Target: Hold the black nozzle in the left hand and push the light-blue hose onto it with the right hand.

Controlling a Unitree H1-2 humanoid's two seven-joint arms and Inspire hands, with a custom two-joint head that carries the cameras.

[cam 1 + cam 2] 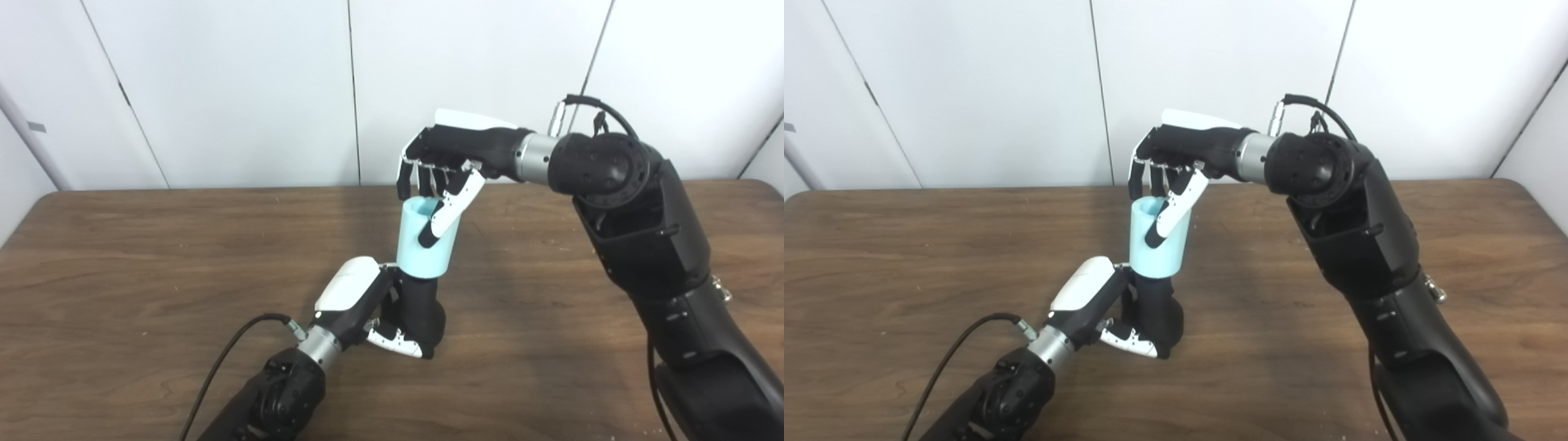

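The black nozzle (422, 309) stands upright on the wooden table (122, 275), near its middle. My left hand (367, 309) is shut around the nozzle's lower body from the left. The light-blue hose (425, 239), a short tube, sits upright on top of the nozzle, its lower end over the nozzle's top. My right hand (444, 165) comes in from the right above the hose and grips its upper end, thumb down the front and fingers behind the rim. The same shows in the right eye view: hose (1159, 242), nozzle (1156, 312).
The right arm (637, 233) rises from the lower right and arches over the table's right half. A black cable (226, 355) runs along the left forearm. White wall panels stand behind the table's far edge.
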